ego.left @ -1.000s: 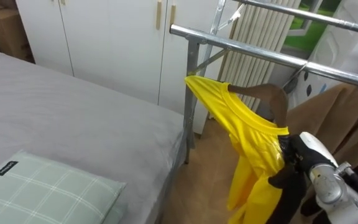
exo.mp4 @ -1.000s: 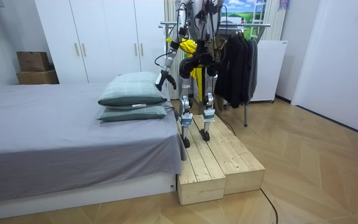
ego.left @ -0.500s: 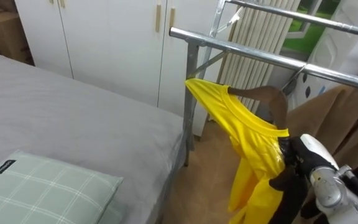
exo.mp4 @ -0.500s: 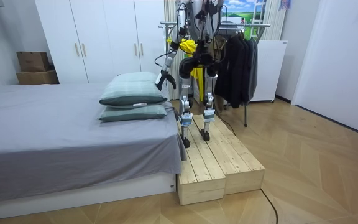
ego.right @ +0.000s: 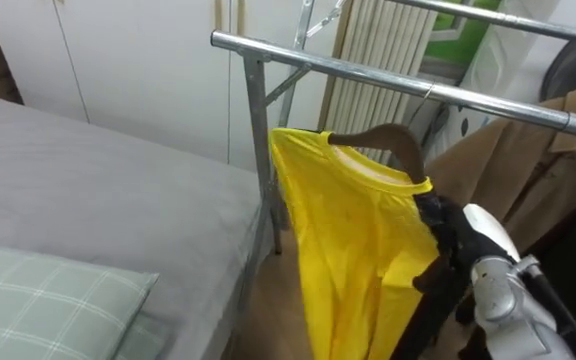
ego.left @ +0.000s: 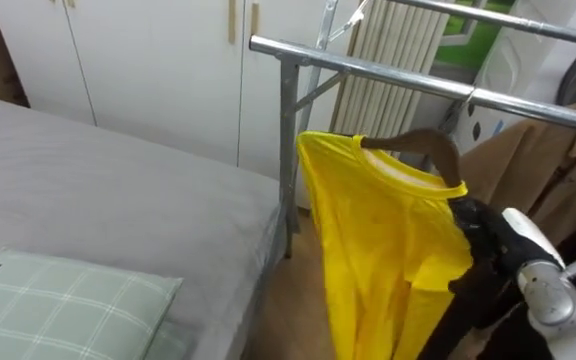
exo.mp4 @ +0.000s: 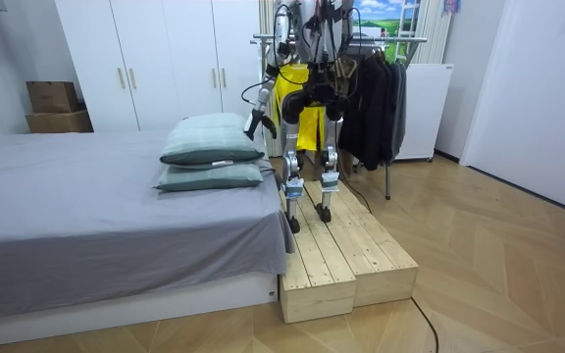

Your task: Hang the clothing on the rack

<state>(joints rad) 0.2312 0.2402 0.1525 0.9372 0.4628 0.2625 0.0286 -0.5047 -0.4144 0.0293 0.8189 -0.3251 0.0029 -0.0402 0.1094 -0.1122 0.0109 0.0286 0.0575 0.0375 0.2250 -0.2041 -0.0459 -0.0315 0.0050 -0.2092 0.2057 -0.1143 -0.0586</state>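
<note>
A yellow shirt hangs on a brown wooden hanger, held just below the metal rail of the clothes rack. The hanger's hook stands beside the rail, and I cannot tell whether it touches it. My right hand comes in from the lower right and is open at the hanger's right end, at the shirt's shoulder. In the room view I stand on a wooden platform between bed and rack, with the yellow shirt held up before me. My left hand hangs low beside the pillows.
A grey bed with a green checked pillow lies to my left, its corner close to the rack's post. White wardrobes stand behind. A brown coat and dark clothes hang further right on the rack.
The yellow shirt has turned from a slanted, bunched fold to hang flat and broad towards me. The hanger is now closer under the rail. The head camera has shifted a little.
</note>
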